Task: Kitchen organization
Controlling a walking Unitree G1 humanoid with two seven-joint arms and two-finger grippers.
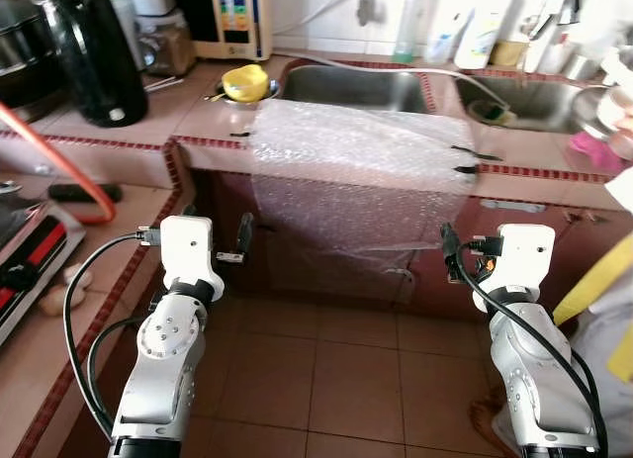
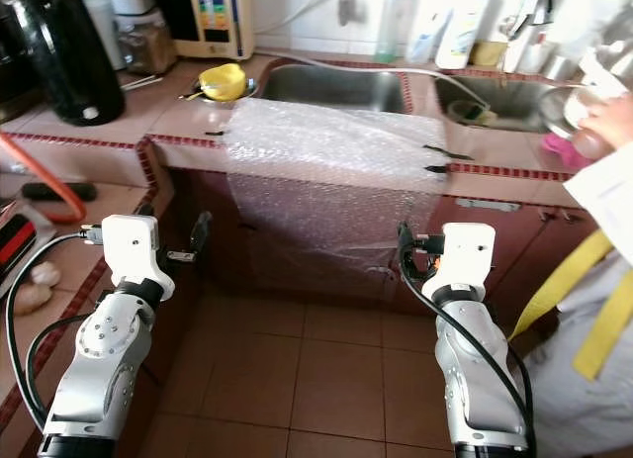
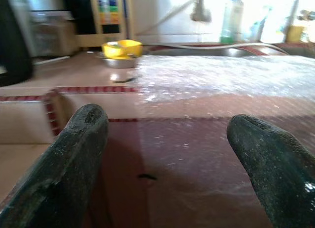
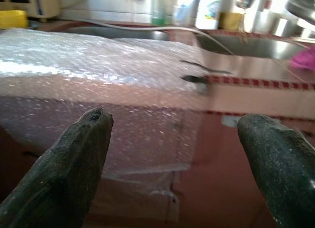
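A sheet of bubble wrap (image 1: 356,151) lies on the tiled counter in front of the sink (image 1: 356,87) and hangs down over the cabinet front. My left gripper (image 1: 240,242) is held open below the counter edge, left of the hanging wrap, with nothing between its fingers (image 3: 83,139). My right gripper (image 1: 450,252) is open too, level with the wrap's lower right corner. In the right wrist view the bubble wrap (image 4: 88,60) lies ahead of the open fingers (image 4: 83,144). A yellow item in a metal bowl (image 1: 245,82) sits left of the sink.
A black kettle (image 1: 89,52) and an appliance (image 1: 232,18) stand at the back left. Bottles (image 1: 413,23) line the wall behind the sink. An orange hose (image 1: 59,161) crosses the left counter. A person (image 1: 613,280) in white stands at the right by the second basin (image 1: 534,100).
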